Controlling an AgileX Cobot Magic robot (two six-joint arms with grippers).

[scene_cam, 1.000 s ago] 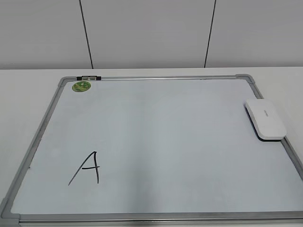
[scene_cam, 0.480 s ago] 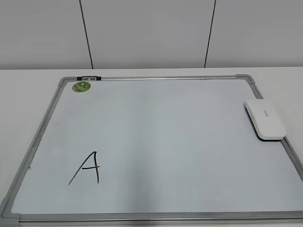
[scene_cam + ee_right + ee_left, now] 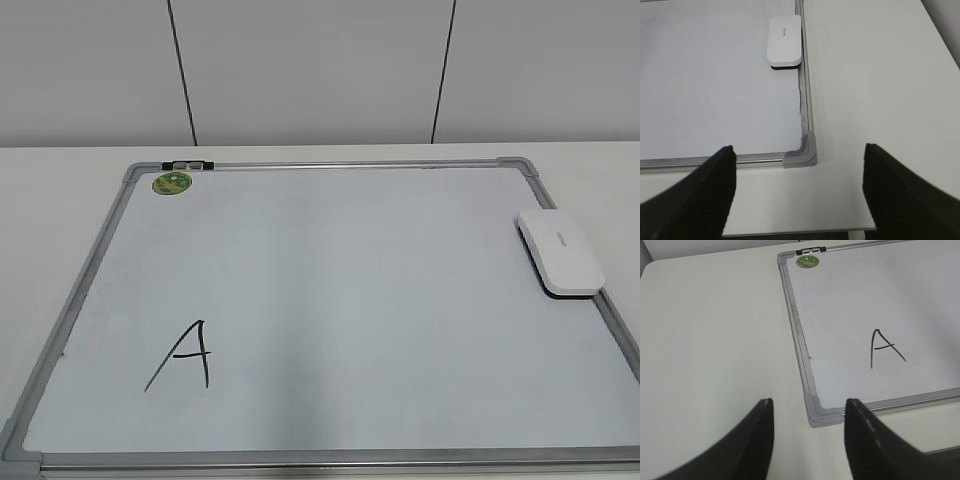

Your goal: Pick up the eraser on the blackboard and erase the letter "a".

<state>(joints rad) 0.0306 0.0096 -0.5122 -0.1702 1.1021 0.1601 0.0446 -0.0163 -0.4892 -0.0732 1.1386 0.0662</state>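
Note:
The blackboard (image 3: 330, 164) lies flat on the table. The white eraser (image 3: 560, 252) rests on its right edge, also in the right wrist view (image 3: 784, 40). A large angular capital "A" (image 3: 185, 357) is drawn at the near left, also in the left wrist view (image 3: 885, 347). No small lowercase "a" shows in any view. My left gripper (image 3: 809, 401) is open and empty over the table by the board's near left corner. My right gripper (image 3: 798, 148) is open and empty near the board's near right corner, well short of the eraser. Neither gripper shows in the exterior view.
A round green sticker (image 3: 172, 183) sits at the board's far left corner, next to a small black-and-silver clip (image 3: 187, 163) on the frame. The white table (image 3: 60, 190) surrounds the board. A grey panelled wall stands behind. The table's near edge shows in the right wrist view (image 3: 800, 232).

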